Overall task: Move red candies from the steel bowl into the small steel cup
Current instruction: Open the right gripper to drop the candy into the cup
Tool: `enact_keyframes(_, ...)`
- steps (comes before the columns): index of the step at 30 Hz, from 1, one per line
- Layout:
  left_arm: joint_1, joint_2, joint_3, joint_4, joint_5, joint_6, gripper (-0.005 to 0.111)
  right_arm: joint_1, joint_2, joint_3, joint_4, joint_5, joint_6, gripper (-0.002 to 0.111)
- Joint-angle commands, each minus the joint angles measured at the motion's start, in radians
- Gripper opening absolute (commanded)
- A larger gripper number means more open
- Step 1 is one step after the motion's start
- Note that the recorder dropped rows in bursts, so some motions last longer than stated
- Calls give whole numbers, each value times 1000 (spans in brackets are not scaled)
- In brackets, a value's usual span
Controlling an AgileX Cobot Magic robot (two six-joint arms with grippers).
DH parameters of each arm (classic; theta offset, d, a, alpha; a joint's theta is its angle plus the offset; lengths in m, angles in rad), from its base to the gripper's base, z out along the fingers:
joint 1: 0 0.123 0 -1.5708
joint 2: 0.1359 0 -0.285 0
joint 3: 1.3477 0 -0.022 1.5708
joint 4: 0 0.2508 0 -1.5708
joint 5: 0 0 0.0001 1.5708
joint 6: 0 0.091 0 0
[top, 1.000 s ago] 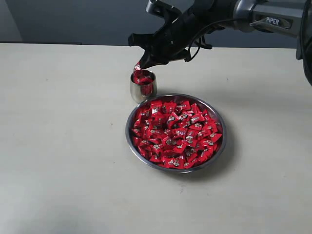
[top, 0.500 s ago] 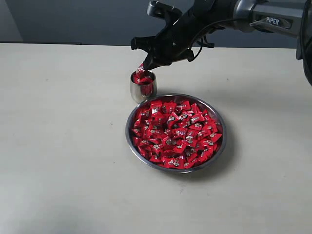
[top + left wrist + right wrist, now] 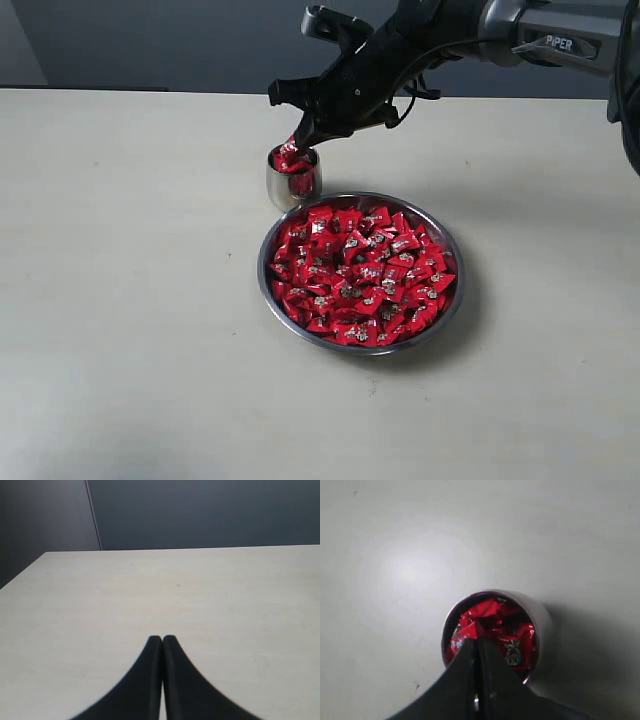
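**Right fingers (image 3: 462,675) shut tight above the heaped small shiny steel cup (image 3: 294,182)**

The black right fingers are pressed together with no gap, tips just over the cup's mouth and right at the shiny-wrapped red candies (image 3: 292,158) piled above its rim; whether they nip a wrapper cannot be told. The wide, shallow steel bowl (image 3: 461,275) sits just beside the cup, brimming with more candies. The left fingers (image 3: 147,680) are also closed, over bare surface, away from the cup. The cup stands on a pale beige tabletop (image 3: 130,300); behind it is a dark grey-blue wall (image 3: 150,40).
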Motion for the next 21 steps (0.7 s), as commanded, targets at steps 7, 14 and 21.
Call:
enact_keyframes(7, -5, -4, 4, 6, -2, -3, 0, -3, -4, -5, -6, -4, 3, -1)
enact_keyframes(14, -5, -4, 4, 6, -2, -3, 0, -3, -4, -5, -8, 6, -13, -1)
enact_keyframes(21, -5, -4, 4, 6, -2, -3, 0, -3, -4, -5, -14, 15, -12, 20)
